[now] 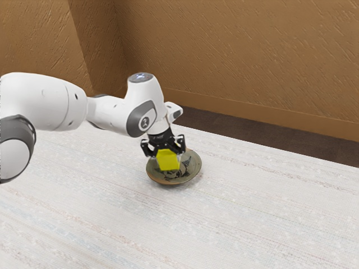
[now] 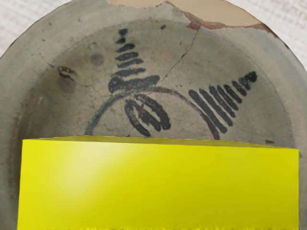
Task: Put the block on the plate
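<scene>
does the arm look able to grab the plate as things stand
Probably not: the gripper is shut on the block above the plate, so its grip is taken. Otherwise the way down looks free, with nothing seen between block and plate.

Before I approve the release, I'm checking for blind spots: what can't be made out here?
Exterior view: whether the yellow block touches the plate; its own body hides its underside.
Wrist view: part of the plate's painted pattern, behind the block.
Wrist view: the block's remainder, cut off by the lower edge.
</scene>
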Available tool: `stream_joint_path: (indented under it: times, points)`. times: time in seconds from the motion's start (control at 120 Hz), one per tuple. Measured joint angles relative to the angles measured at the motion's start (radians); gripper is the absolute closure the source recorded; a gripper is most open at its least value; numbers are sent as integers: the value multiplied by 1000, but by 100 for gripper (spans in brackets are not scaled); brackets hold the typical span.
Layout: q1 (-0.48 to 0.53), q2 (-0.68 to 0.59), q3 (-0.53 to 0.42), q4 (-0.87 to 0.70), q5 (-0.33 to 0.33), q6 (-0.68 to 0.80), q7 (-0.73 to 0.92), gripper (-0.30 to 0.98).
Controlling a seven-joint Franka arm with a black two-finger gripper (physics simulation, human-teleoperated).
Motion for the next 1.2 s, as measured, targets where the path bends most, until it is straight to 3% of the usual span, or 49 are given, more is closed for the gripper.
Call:
stream_joint_path:
  times: [0.142, 0.275, 0.617, 0.975, 1.2]
  points:
    - [3, 1, 0, 6, -3, 7, 2, 12]
    - [-3, -83, 0, -13, 1, -24, 7, 6]
    - [4, -358, 0, -15, 44, -378, 182, 1]
    - [16, -374, 11, 247, 65, -680, 441, 0]
    - [65, -376, 12, 271, 71, -760, 546, 0]
